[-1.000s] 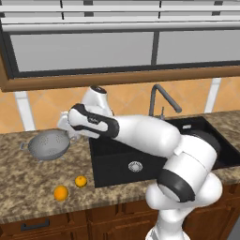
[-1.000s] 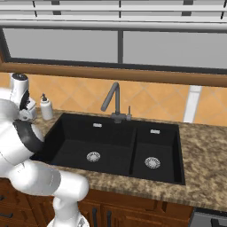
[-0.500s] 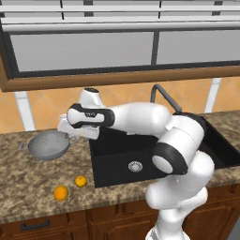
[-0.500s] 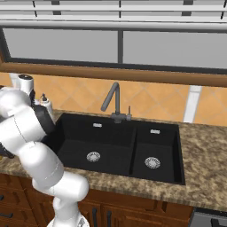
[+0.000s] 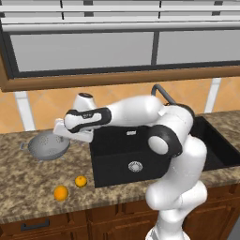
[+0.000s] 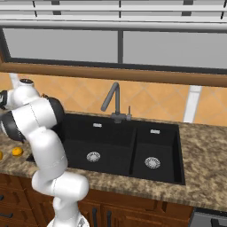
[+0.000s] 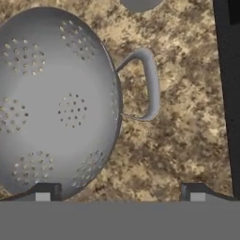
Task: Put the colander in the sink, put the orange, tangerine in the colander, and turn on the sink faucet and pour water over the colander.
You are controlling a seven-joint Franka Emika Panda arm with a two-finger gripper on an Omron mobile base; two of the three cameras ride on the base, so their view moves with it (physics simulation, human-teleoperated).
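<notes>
Below my fingers [image 7: 42, 192], which stand spread wide with nothing between them, lies the colander [image 7: 51, 101] on the speckled counter [image 7: 183, 145]. My gripper [image 7: 119, 193] hangs over the colander's right loop handle [image 7: 145, 84]: one tip sits over the bowl's near rim, the other over bare stone past the handle, and I cannot tell whether either one touches anything. From the left base view my gripper [image 5: 65, 130] reaches out to the left of the sink [image 5: 122, 154], just beside the colander [image 5: 46, 145], which rests upright on the counter [image 5: 28, 183] well left of the basins, not in them. Nearer the front edge of the counter lie two orange fruits, the smaller one [image 5: 81, 181] to the right and a little farther back, the larger one [image 5: 60, 192] to its left, both apart from the colander and from each other. Farther right, the black sink [image 6: 133, 146] shows a steel drain in each basin, and the dark gooseneck faucet [image 6: 113, 99] stands behind the divider at the far rim.
</notes>
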